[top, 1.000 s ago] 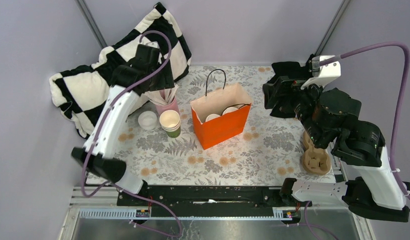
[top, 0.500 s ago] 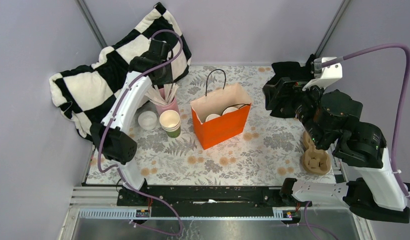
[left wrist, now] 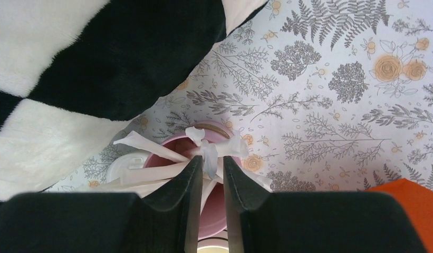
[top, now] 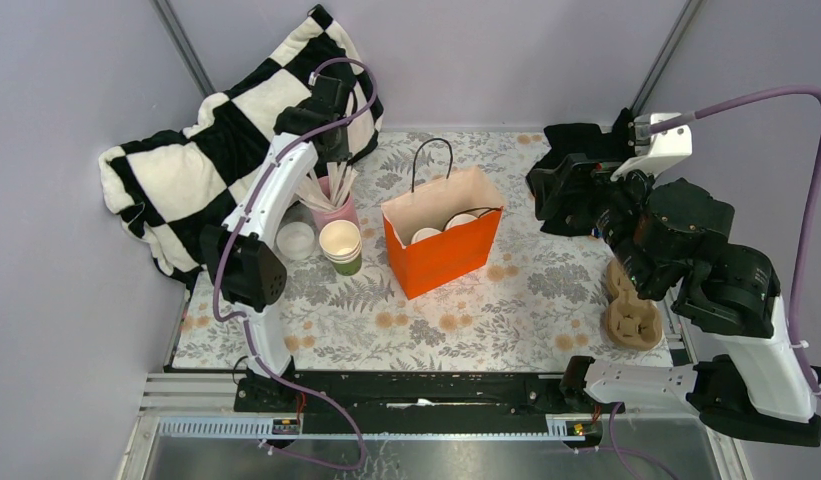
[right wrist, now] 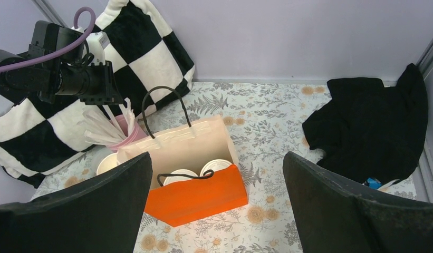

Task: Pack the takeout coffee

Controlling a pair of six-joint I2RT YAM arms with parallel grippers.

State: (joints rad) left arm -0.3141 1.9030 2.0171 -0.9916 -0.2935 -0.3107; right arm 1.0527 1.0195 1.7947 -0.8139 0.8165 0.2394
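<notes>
The left claw (left wrist: 210, 164) is narrow, pinching a white stick (left wrist: 208, 148) above the pink cup (left wrist: 210, 216); the right claw (right wrist: 217, 163) is wide. Both lidded coffee cups (right wrist: 217, 167) stand inside the orange bag (right wrist: 203, 203). Lifting may drag the neighbouring sticks and tip the pink cup.

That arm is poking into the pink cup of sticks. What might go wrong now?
1. The left gripper pinches one white stick in a tangled bunch; lifting it might drag neighbours out or tip the pink cup.
2. The stack of open cups stands right beside that cup and could get knocked over.
</notes>
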